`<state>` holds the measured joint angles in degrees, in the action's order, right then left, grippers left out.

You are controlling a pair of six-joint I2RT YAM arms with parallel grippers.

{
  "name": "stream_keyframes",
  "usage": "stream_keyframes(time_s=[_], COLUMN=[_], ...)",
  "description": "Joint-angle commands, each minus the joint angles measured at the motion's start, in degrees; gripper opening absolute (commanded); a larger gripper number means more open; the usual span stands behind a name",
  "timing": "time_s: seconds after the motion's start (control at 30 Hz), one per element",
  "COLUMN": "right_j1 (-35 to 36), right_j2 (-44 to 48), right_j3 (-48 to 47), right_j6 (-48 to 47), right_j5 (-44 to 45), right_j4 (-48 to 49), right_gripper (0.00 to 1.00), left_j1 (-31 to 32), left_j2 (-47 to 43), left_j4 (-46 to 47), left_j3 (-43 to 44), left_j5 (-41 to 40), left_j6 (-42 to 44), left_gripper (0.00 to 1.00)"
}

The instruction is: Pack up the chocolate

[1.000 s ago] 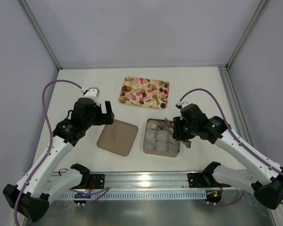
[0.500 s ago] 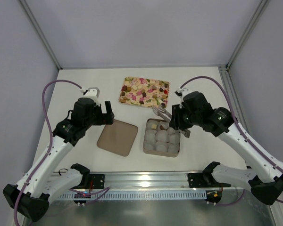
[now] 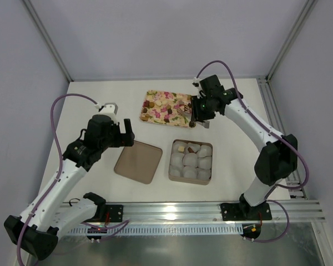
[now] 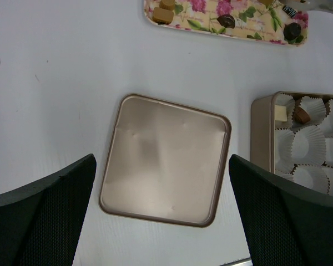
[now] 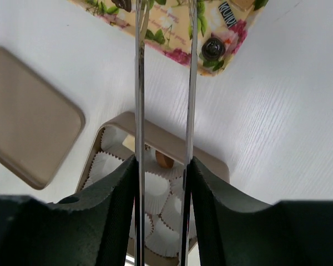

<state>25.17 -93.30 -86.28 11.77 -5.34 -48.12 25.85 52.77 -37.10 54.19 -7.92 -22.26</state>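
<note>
No word, number or brand can be read in any of the views. The nearest thing to print is a small black tag [image 5: 226, 8] with white strokes on it, lying on the floral tray [image 3: 169, 108] near its edge. It shows in both wrist views, but the strokes are too small and blurred to make out as letters. Near it, at the tray's corner, a dark chocolate [image 5: 212, 50] has a glinting pattern on its top. It is too blurred to tell whether this is a stamp or only a shine. The tray's own print is flowers and leaves, without lettering.
</note>
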Motion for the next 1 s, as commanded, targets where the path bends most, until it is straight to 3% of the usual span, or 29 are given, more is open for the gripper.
stream_keyframes(time_s=[0.0, 0.8, 0.97], right_j1=[-0.6, -3.0, -3.0], right_j2=[-3.8, -14.8, -14.7], right_j3=[-5.7, -10.0, -10.0], right_j6=[-2.9, -3.2, -2.6], right_j5=[-1.9, -0.6, -1.9], right_j4=[0.9, 2.0, 1.9], right_gripper=[0.44, 0.45, 0.36], left_j1=[-0.2, -0.1, -0.2], left_j2=[0.1, 0.5, 0.6], left_j4=[0.7, 0.6, 0.6], left_j3=[2.1, 2.0, 2.0], left_j5=[-0.5, -0.1, -0.2], left_j6=[0.0, -0.2, -0.2], left_gripper=[1.00, 1.00, 1.00])
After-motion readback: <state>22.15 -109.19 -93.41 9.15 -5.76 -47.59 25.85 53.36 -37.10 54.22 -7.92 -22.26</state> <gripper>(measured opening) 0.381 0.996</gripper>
